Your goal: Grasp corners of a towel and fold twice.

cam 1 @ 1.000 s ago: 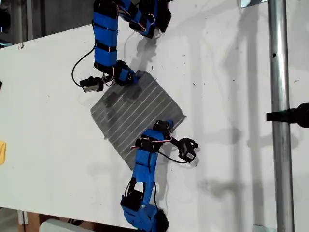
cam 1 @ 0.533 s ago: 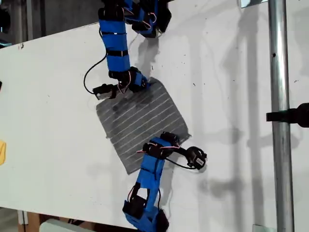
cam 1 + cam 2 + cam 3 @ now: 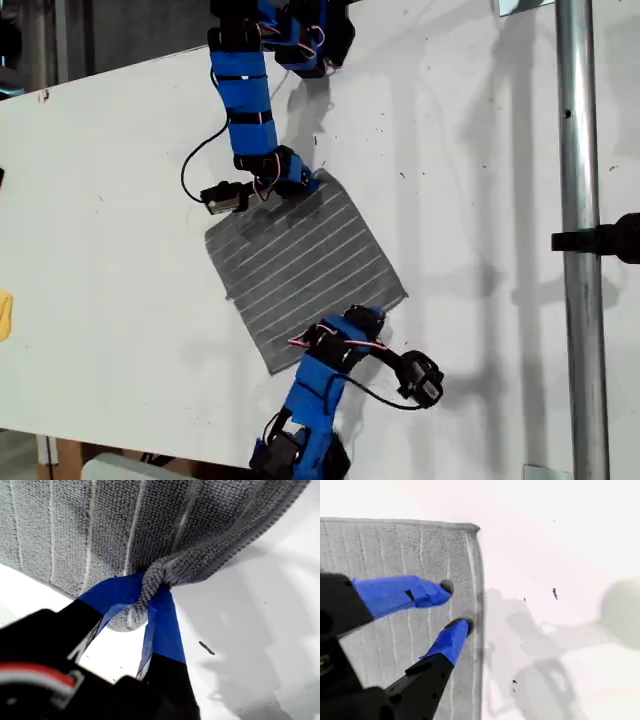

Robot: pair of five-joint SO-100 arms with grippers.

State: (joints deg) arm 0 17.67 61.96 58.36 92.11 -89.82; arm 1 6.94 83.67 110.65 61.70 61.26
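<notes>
The towel (image 3: 305,268) has shifted toward the exterior view's lower right

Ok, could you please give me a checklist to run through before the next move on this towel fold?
1. My first gripper shut on a corner: ok, the cloth is bunched between its jaws.
2. My second gripper holding a corner: not ok, it is open over the towel's edge, short of the nearest corner.
3. The towel lying flat: ok in the exterior view.
4. First fold made: not ok, none yet.
5. Second gripper touching the cloth: cannot tell.
</notes>
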